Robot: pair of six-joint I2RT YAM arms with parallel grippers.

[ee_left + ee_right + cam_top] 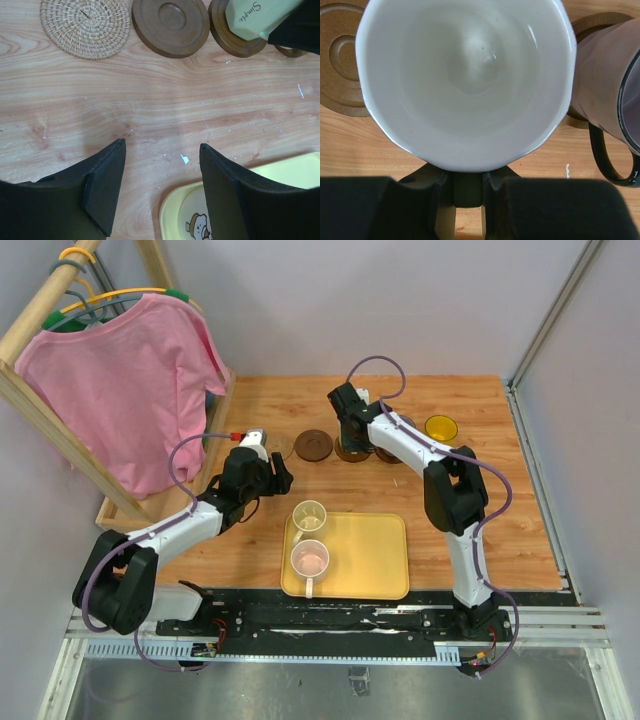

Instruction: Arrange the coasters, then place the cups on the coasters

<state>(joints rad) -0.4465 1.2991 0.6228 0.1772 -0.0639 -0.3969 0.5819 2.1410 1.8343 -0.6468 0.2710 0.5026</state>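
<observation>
A light wooden tabletop (pixel 480 440) is spanning the work area, and plain grey wall panels (pixel 350 300) are enclosing it at the back and on both sides, with an aluminium profile (pixel 560 310) running along the right-hand corner. At the left, a wooden garment rack (pixel 45 305) is leaning over the table edge and carrying a pink T-shirt (pixel 130 390) on a yellow hanger (pixel 120 295). Even, diffuse light is falling on the surface, while a slotted metal rail (pixel 400 640) and a grey metal sheet (pixel 350 690) are bordering the near edge.
</observation>
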